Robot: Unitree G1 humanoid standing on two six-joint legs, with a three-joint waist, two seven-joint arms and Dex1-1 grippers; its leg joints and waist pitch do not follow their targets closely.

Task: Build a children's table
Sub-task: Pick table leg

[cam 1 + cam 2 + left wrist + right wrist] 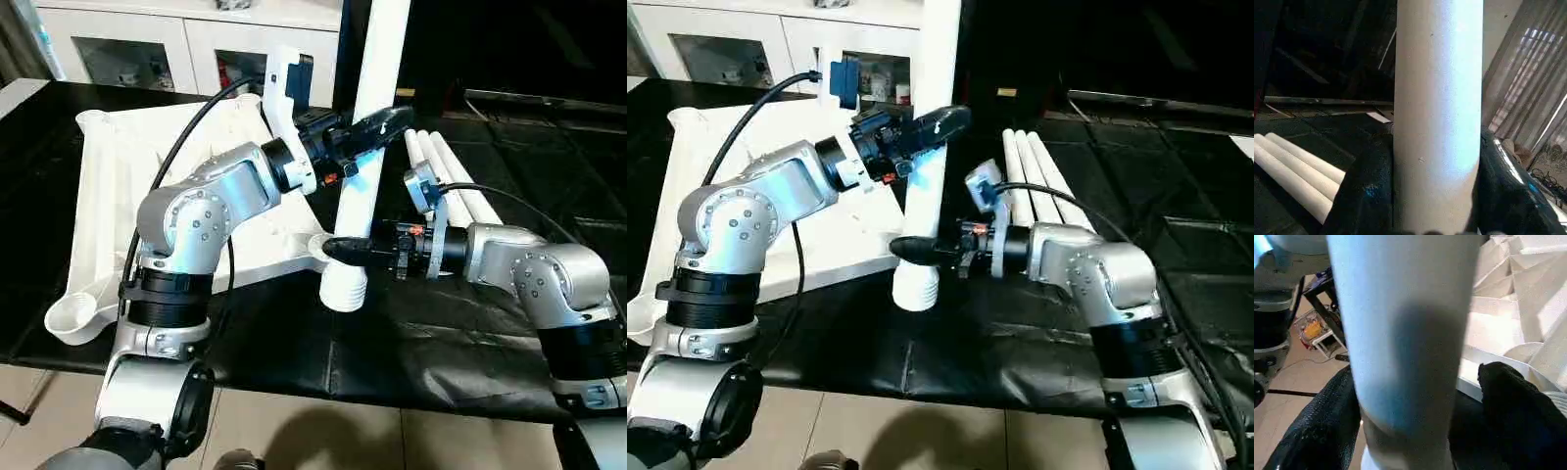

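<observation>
The white tabletop (118, 166) lies upside down on the left, ribbed side up, with a round corner socket (320, 245) at its near right corner. One white leg (380, 59) is held nearly upright, and its ribbed lower end (343, 289) hangs in the air above the black cover. My left gripper (377, 127) is shut on the leg's middle; its fingers (1364, 196) press both sides. My right gripper (343, 247) straddles the leg lower down and is open, with a gap beside one finger (1513, 401). Three more legs (451, 171) lie side by side at the right.
A black cloth covers the work table (441, 343), whose front edge runs just below my arms, with tiled floor (313, 431) beyond it. A white cabinet with glass doors (186, 44) stands behind the table.
</observation>
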